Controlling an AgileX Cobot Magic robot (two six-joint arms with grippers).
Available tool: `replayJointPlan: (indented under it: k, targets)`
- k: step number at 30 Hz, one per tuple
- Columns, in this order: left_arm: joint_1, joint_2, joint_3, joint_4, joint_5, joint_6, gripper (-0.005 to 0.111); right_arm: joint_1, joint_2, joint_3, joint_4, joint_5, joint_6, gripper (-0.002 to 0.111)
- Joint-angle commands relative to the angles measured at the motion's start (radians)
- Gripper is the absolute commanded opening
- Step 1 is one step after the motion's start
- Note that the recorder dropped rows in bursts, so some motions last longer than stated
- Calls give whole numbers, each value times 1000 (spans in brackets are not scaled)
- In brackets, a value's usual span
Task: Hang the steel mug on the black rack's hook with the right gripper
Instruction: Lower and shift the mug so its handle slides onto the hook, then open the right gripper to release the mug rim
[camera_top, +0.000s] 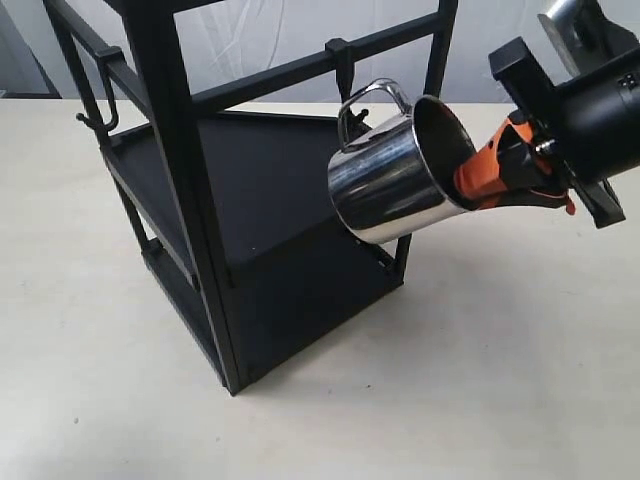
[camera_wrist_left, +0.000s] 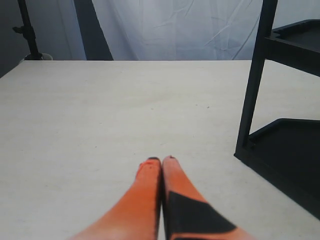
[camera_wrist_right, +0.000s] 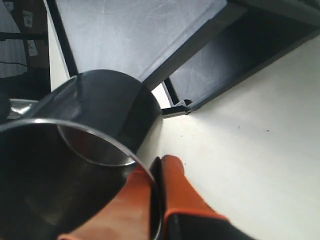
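Note:
The steel mug hangs in the air, tipped on its side, with my right gripper shut on its rim, one orange finger inside and one outside. Its looped handle points up, right at the short peg hook on the black rack's front crossbar; I cannot tell if the loop is on the peg. In the right wrist view the mug fills the near side and the fingers pinch its wall. My left gripper is shut and empty, well above the table beside the rack's post.
A thin curved hook hangs on the rack's left crossbar. The rack's two flat shelves lie under and behind the mug. Beige table stretches in front and to the right. A white curtain hangs behind.

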Motion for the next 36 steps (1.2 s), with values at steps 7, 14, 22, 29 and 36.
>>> replayJointPlan:
  k: [7,14,22,29,36]
  targets:
    - [-4,-7,0,-19,-14,1,2,-6,89,15,66,-7,-61,-1]
    - [-4,-7,0,-19,-16,1,2,-6,116,100,144,-7,-132,-1]
    - [-4,-7,0,-19,-16,1,2,-6,116,119,152,-7,-145,-1]
    - [-4,-7,0,-19,-16,1,2,-6,116,119,157,-7,-145,-1]
    - [-4,-7,0,-19,-16,1,2,-6,116,119,157,-7,-143,-1]
